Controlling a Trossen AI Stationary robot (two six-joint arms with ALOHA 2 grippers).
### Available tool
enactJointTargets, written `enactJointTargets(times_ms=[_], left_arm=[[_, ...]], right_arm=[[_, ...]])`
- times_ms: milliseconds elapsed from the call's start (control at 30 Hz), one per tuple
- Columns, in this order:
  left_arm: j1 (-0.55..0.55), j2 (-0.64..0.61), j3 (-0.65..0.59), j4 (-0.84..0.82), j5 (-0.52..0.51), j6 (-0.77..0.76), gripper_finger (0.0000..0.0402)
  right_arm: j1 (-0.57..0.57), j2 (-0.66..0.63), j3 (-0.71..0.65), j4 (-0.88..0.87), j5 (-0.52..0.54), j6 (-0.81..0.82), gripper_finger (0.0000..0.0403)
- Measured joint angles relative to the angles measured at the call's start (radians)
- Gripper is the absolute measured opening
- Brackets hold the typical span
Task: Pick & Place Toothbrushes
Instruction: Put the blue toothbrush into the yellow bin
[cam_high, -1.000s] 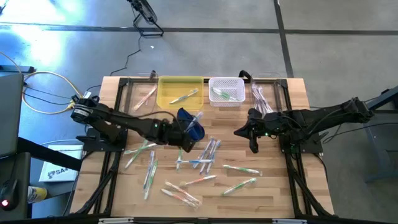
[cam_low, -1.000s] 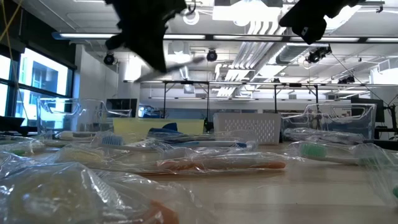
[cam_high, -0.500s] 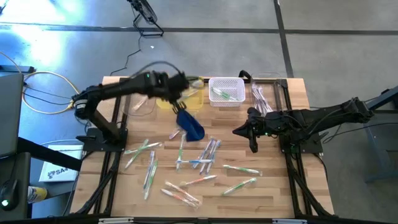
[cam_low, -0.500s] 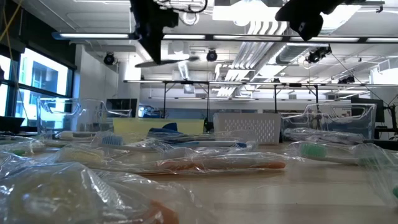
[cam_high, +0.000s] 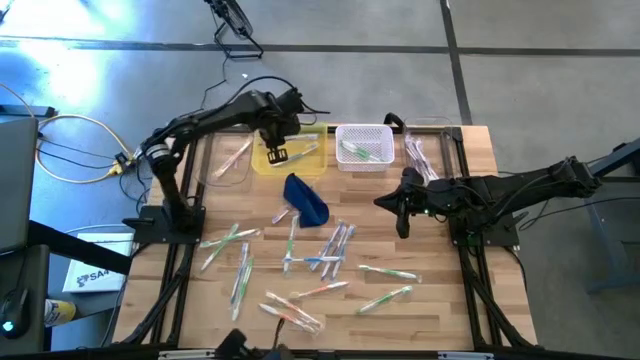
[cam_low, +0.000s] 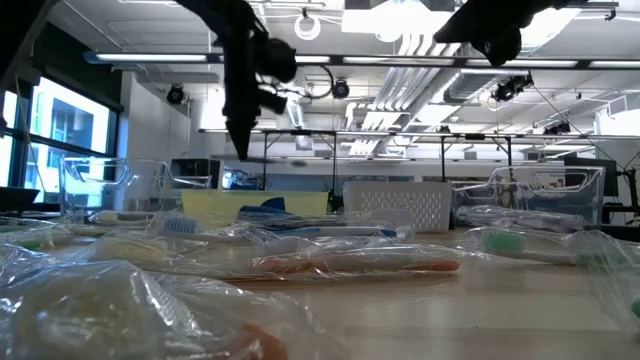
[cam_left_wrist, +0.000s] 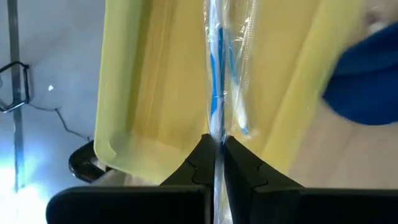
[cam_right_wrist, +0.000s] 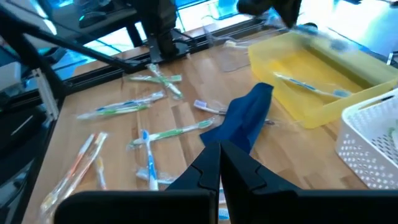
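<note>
Left tool (cam_left_wrist: 216, 163) grips 1 wrapped toothbrush (cam_left_wrist: 217, 93) above the yellow bin (cam_high: 262, 146); right tool (cam_right_wrist: 219, 163) closed, empty.

We see two slim, dark, jointed arms. Thin black cables loop along the left one. Each hand (cam_left_wrist: 216, 163) (cam_right_wrist: 219, 167) ends in two flat black fingers.

Two dark arms; one yellow bin (cam_high: 268, 135), one white basket (cam_high: 364, 134) at its three o'clock, one dark blue pouch (cam_high: 307, 199). About fifteen wrapped toothbrushes (cam_high: 322, 291) lie loose around six o'clock; exact count unclear.
</note>
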Motion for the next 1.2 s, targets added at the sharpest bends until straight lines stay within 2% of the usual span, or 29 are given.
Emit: enactJointTargets(times_ms=[233, 400, 500, 867, 1000, 1200], left_arm=[[0.043, 0.094, 0.0, 0.102, -0.025, 0.091, 0.0009], [0.051, 0.141, 0.0, 0.109, 0.036, 0.188, 0.001], [0.053, 0.173, -0.001, 0.131, 0.025, 0.221, 0.001], [0.083, 0.234, -0.001, 0.173, 0.045, 0.181, 0.0013], [0.083, 0.233, 0.0, 0.182, 0.025, 0.182, 0.0046], [0.083, 0.233, 0.0, 0.179, 0.02, 0.182, 0.0139]], right_arm=[[0.0, 0.0, 0.0, 0.021, 0.044, 0.052, 0.0004], [0.0, 0.0, 0.0, 0.024, 0.054, 0.091, 0.0003], [0.0, 0.0, 0.0, 0.029, 0.057, 0.104, 0.0004], [0.0, 0.0, 0.0, 0.029, 0.057, 0.108, 0.0004], [0.0, 0.0, 0.0, 0.028, 0.057, 0.108, 0.0004], [0.0, 0.0, 0.0, 0.028, 0.057, 0.108, 0.0004]])
